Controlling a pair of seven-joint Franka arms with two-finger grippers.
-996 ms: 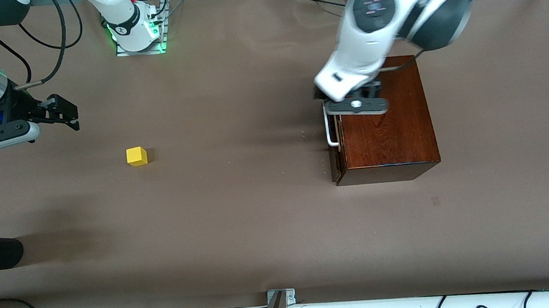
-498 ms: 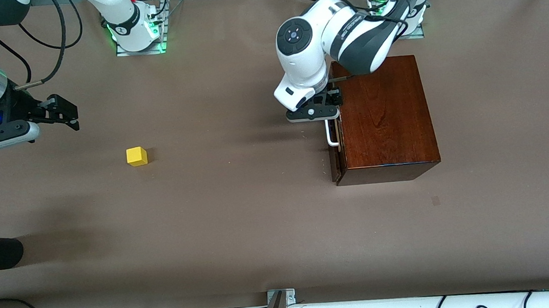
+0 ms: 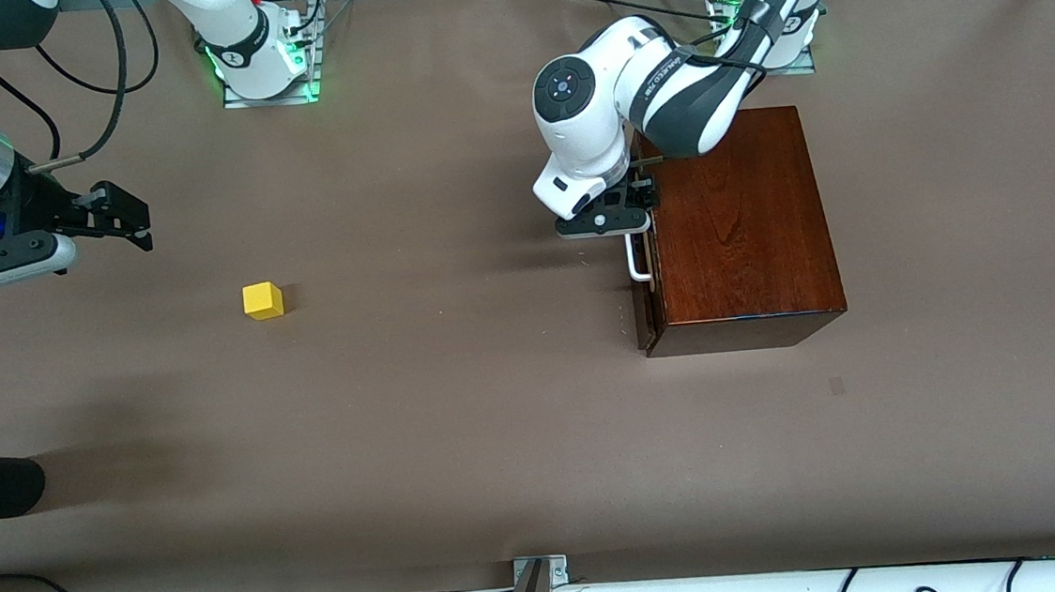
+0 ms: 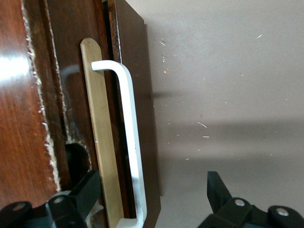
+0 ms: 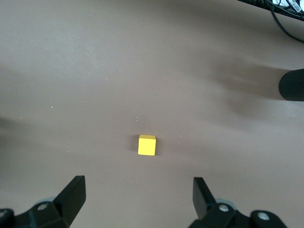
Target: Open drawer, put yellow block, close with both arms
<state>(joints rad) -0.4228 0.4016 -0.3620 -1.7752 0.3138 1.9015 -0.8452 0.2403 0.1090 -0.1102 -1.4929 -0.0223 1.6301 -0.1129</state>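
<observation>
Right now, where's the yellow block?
The yellow block sits alone on the table toward the right arm's end, below the open right gripper, well apart from the drawer.

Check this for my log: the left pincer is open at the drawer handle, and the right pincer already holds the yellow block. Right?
Not quite. The left pincer is open at the handle, but the right pincer holds nothing: it is open above the table, and the block lies on the table, untouched, as the right wrist view shows.
</observation>
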